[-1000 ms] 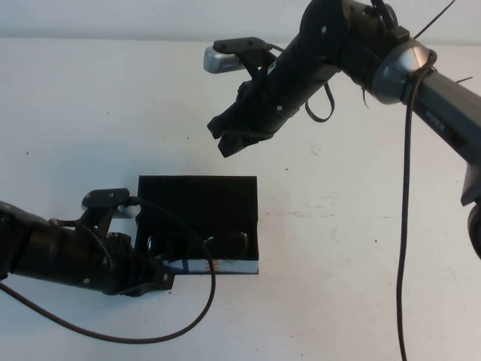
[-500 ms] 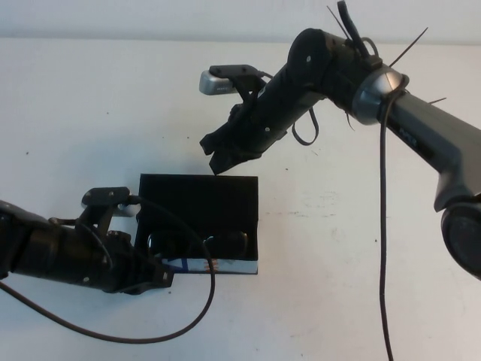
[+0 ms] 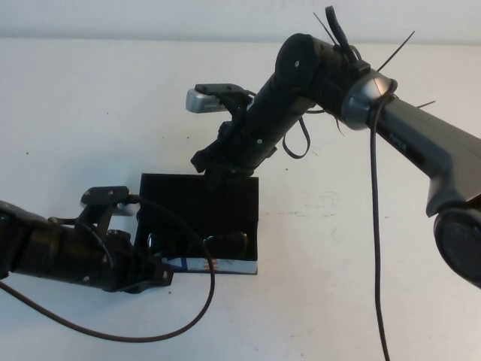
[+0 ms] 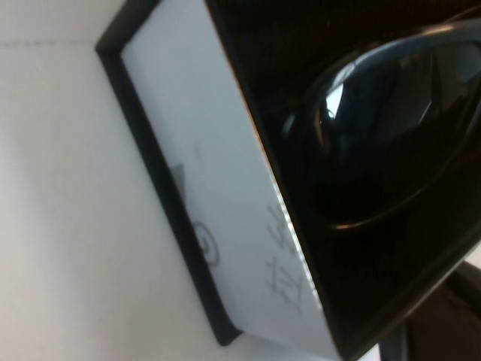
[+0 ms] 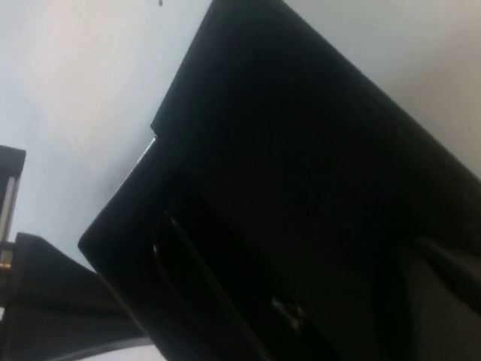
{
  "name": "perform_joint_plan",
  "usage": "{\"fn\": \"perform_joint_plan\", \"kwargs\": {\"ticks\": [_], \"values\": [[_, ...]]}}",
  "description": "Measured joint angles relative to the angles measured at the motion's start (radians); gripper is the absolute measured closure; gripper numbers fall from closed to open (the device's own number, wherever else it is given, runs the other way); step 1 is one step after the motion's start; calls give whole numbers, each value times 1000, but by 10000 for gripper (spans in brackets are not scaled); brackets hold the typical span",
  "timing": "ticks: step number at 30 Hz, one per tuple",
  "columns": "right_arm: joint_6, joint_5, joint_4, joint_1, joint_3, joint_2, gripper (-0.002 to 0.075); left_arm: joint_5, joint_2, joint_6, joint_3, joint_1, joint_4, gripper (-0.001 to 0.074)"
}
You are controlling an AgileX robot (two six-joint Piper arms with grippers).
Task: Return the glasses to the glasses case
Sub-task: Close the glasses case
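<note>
Glasses [image 3: 197, 244] lie inside the open glasses case [image 3: 225, 197].
Right gripper [image 3: 213, 163], shut and empty, hovers at the case's far edge; left gripper [image 3: 150, 272] sits at its front-left corner, jaws unclear.

Table [image 3: 361, 248]: bore the glasses case [image 3: 199, 199] left of centre, toward the near edge. Glasses [image 3: 199, 244]: lay inside the case, along its near edge. Left gripper [image 3: 154, 274]: sat low at the case's near left corner, its arm reaching in from the left. Right gripper [image 3: 214, 164]: sat over the case's far edge, its arm reaching in from the right.
</note>
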State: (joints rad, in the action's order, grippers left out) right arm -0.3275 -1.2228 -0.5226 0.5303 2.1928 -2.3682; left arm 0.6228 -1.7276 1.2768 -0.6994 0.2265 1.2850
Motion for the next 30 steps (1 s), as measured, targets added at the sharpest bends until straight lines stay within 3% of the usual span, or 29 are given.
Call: {"fn": "perform_joint_plan", "kwargs": {"ticks": [8,17,30], "values": [[14,156,5,0,58,0,737,-2,-1,0,0,0,4,738],[118,248,129,0,58,-38,737,-2,-1,4,0,0,4,738],[125,148,112,0,100,-89,737,-2,-1,4,0,0,4,738]]}}
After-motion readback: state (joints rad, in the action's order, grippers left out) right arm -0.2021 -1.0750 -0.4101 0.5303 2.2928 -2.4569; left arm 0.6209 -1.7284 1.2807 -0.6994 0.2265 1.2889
